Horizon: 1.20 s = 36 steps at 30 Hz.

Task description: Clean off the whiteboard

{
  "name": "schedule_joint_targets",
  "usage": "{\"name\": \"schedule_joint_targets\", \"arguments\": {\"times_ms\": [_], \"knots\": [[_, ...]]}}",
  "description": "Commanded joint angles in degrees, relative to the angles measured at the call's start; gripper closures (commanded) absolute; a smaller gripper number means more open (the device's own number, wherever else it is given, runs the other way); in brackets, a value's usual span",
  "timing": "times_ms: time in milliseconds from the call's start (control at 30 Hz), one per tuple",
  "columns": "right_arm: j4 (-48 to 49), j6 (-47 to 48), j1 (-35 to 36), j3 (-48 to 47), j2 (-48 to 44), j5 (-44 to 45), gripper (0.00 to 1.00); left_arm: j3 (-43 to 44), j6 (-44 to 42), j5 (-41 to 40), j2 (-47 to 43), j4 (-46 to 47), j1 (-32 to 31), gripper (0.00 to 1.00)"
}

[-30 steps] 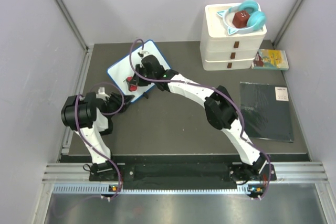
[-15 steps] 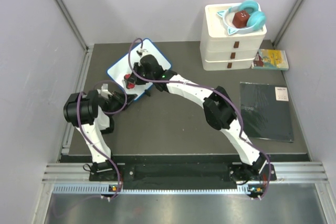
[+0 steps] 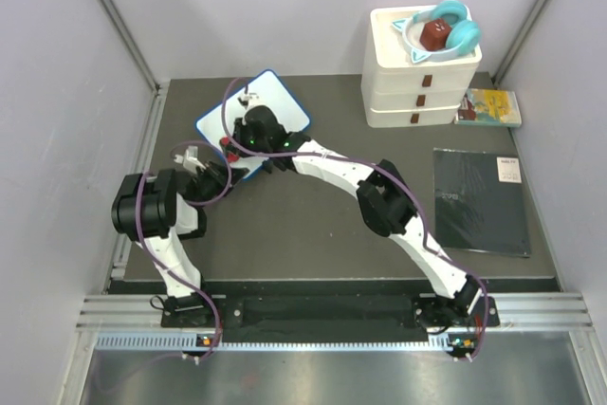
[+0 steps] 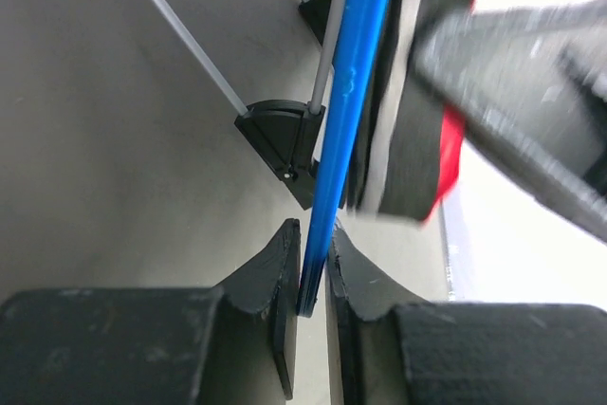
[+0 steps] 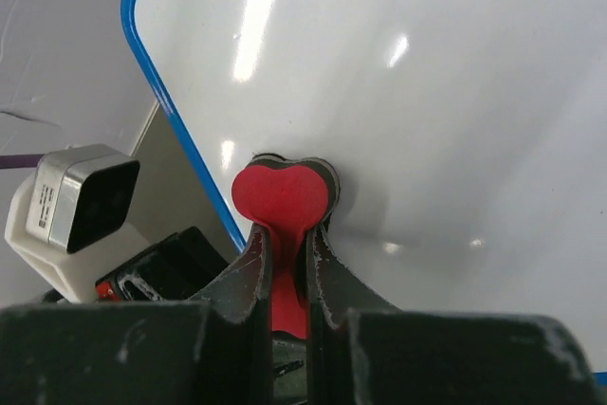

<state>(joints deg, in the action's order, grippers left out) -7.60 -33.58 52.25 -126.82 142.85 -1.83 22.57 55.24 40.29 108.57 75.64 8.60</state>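
The whiteboard [image 3: 275,100], white with a thin blue frame, stands tilted at the back left of the mat. Its face [image 5: 398,92] shows no scribbles in the right wrist view. My left gripper [image 3: 211,170] is shut on the board's blue frame edge [image 4: 346,120] at its near-left side. My right gripper [image 3: 235,144] is shut on a red heart-shaped eraser [image 5: 283,198] and presses it flat on the board near the left blue frame. The eraser also shows in the left wrist view [image 4: 450,149].
A white drawer unit [image 3: 420,73] with teal headphones [image 3: 444,27] on top stands at the back right. A yellow-green booklet [image 3: 490,106] lies beside it. A flat black pad [image 3: 479,199] lies at the right. Grey walls close both sides.
My right gripper has slid the eraser left and toward the board's near-left edge. The board has shifted slightly with the left gripper's hold. The left arm has moved a little.
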Motion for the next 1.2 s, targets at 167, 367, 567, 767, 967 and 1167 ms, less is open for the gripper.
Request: {"name": "schedule_joint_targets", "arguments": {"times_ms": [167, 367, 567, 767, 967, 1167], "knots": [[6.10, 4.49, 0.75, -10.00, 5.42, 6.30, 1.00, 0.81, -6.11, -2.85, -4.25, -9.45, -2.18, 0.93], [6.02, 5.46, -0.30, -10.20, 6.92, 11.49, 1.00, 0.64, -7.17, -3.03, -5.13, -11.04, -2.27, 0.93], [5.13, 3.70, -2.33, -4.86, 5.69, 14.03, 1.00, 0.64, -7.17, -2.68, -5.04, -10.86, -2.27, 0.93], [3.38, 3.26, -3.64, -1.50, 3.85, 17.29, 1.00, 0.63, -7.26, -2.24, -4.95, -10.51, -2.27, 0.93], [5.04, 3.18, -4.69, 7.01, -1.50, 18.35, 1.00, 0.37, -7.43, -1.97, -5.21, -10.42, -2.19, 0.93], [19.01, -0.52, -7.68, 34.77, -19.58, 18.43, 1.00, -0.07, -7.52, -2.06, -5.74, -10.86, -2.18, 0.93]]}}
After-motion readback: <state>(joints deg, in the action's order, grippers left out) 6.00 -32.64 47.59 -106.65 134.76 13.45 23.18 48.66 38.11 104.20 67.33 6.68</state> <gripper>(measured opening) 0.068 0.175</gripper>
